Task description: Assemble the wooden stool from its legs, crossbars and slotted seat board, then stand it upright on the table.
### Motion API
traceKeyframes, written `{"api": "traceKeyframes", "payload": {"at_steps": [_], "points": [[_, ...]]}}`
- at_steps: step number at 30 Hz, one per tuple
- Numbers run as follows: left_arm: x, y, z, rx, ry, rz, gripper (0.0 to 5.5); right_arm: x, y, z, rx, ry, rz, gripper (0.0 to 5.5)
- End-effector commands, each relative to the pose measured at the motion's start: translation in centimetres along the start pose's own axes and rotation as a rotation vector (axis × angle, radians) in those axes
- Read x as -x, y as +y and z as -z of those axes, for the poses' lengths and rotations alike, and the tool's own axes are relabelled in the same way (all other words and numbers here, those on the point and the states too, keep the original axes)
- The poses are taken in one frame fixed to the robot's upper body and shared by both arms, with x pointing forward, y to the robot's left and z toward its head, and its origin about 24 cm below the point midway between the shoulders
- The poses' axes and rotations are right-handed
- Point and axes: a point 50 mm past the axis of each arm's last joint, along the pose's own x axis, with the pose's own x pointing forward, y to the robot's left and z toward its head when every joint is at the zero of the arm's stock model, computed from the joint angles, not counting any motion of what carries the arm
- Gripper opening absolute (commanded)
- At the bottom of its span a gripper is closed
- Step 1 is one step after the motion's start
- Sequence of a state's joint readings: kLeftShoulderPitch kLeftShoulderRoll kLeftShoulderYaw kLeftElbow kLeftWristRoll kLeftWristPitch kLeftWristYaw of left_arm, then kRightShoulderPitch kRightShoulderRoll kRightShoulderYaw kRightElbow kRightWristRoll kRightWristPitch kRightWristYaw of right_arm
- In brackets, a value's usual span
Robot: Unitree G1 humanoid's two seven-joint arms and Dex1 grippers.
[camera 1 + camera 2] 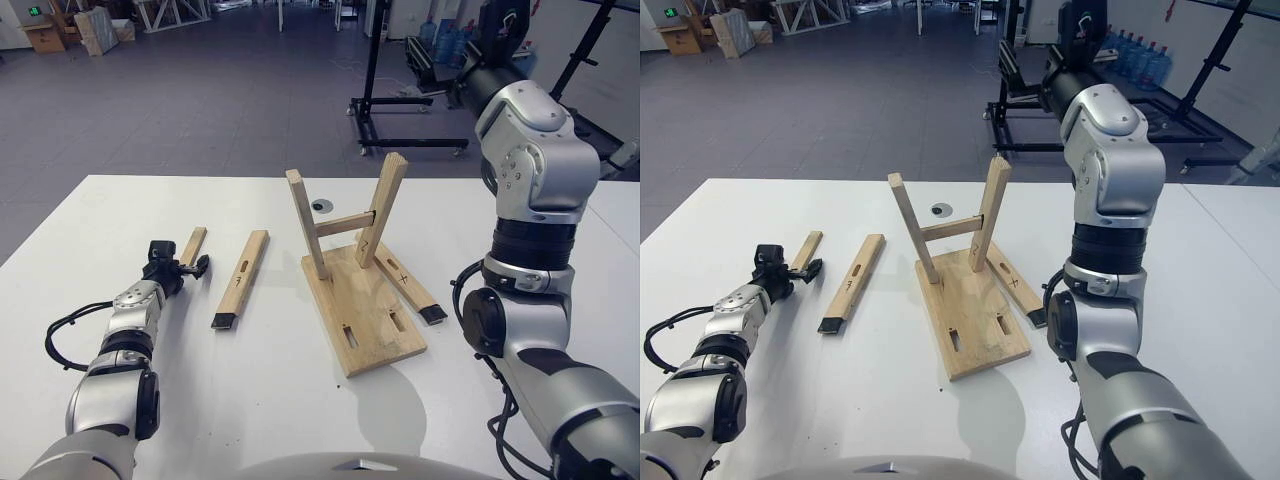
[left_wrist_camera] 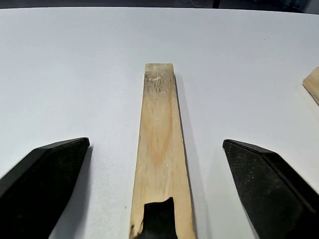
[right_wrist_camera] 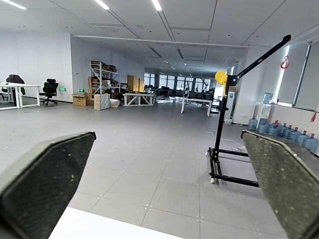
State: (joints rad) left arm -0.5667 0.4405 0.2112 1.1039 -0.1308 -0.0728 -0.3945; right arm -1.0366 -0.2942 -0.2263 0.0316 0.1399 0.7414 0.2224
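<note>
The slotted seat board (image 1: 372, 318) lies flat mid-table. Two legs (image 1: 306, 226) (image 1: 382, 208) stand in it, joined by a crossbar (image 1: 345, 223). A third leg (image 1: 410, 281) with a black tip lies against the board's right side. A fourth, slotted leg (image 1: 241, 277) lies loose to the left. Further left lies a short crossbar (image 2: 160, 144). My left gripper (image 1: 183, 266) rests low on the table, open, its fingers (image 2: 50, 174) astride the crossbar's near end. My right arm is raised high at the right; its gripper (image 3: 168, 134) is open, holds nothing and faces the room.
The white table (image 1: 150, 390) has a small round hole (image 1: 320, 205) behind the stool parts. A black wheeled stand (image 1: 400, 110) is on the floor beyond the far edge. A black cable (image 1: 62, 340) loops beside my left forearm.
</note>
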Motion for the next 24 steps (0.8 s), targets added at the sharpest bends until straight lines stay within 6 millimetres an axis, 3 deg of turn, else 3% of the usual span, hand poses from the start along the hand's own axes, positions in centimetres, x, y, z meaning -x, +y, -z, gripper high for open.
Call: {"api": "traceKeyframes", "payload": {"at_steps": [1, 17, 22, 24], "points": [[0.1, -0.6, 1.9, 0.013, 0.072, 0.006, 4.43, 0.1, -0.1, 0.7, -0.014, 0.031, 0.004, 5.40], [0.6, -1.0, 4.4, -0.061, 0.191, -0.012, 2.11, 0.1, 0.1, 0.9, -0.045, 0.031, -0.003, 5.40], [1.1, -0.6, 5.5, 0.045, 0.206, -0.046, 1.34, 0.1, 0.2, 0.9, -0.046, 0.031, -0.006, 5.40], [1.3, -0.6, 6.1, 0.101, 0.211, -0.052, 1.27, 0.0, 0.3, 1.0, -0.047, 0.032, -0.009, 5.40]]}}
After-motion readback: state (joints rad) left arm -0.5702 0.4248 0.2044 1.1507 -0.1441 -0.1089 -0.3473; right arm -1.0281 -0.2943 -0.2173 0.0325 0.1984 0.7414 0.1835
